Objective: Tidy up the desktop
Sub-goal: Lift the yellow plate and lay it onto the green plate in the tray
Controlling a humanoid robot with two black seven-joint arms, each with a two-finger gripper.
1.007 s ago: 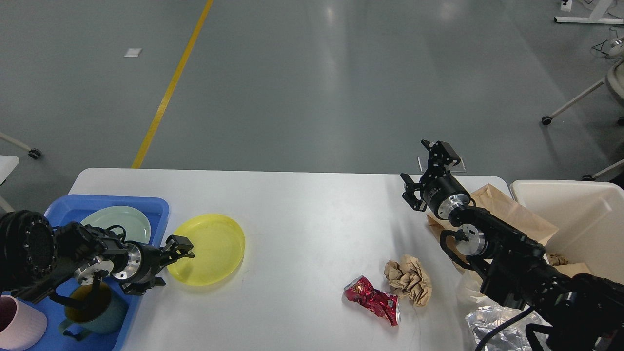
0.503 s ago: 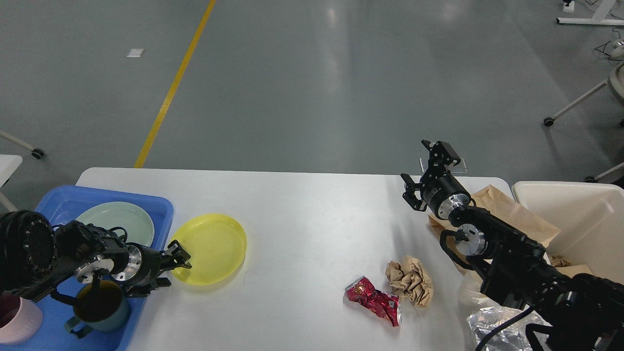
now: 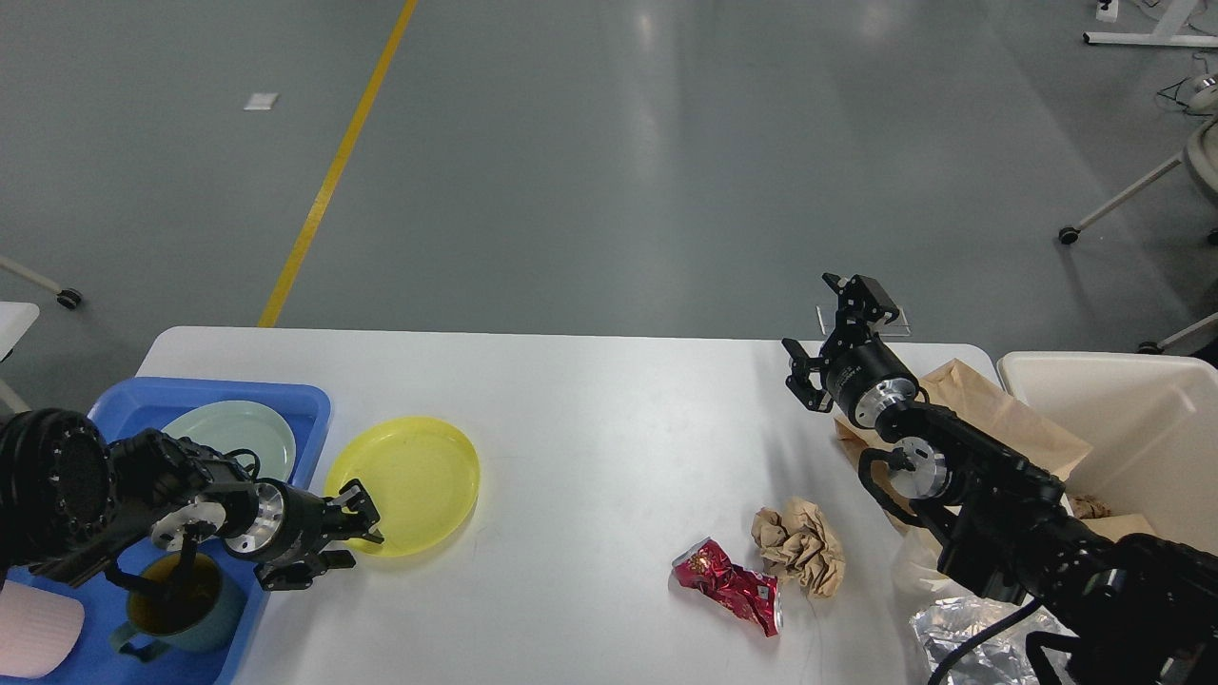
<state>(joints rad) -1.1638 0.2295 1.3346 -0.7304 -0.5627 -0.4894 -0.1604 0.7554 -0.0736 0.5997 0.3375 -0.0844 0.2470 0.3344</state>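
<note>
- The counter (image 3: 590, 447) is the wide white top that fills the lower half of your view; it is fixed and stiff, so what you handle is what lies on it.
- The yellow plate (image 3: 404, 483) looks like light, rigid, smooth plastic, likely slippery; take it by the raised rim and pinch top and underside.
- Your left hand (image 3: 354, 538) sits at the plate's near-left rim, jaws parted, one finger over the edge and one lower; you cannot tell whether it is touching yet.
- The blue tray (image 3: 285, 400), just left of the plate, holds a pale green plate (image 3: 228, 433) and a dark mug (image 3: 176, 609).
- The crushed red foil wrapper (image 3: 728, 585) and the crumpled brown paper (image 3: 799, 547) lie touching near the front right; both look light, and the paper soft.
- Your right hand (image 3: 820, 335) hovers open, well apart from them, near the back edge beside the cream bin (image 3: 1123, 409).
</note>
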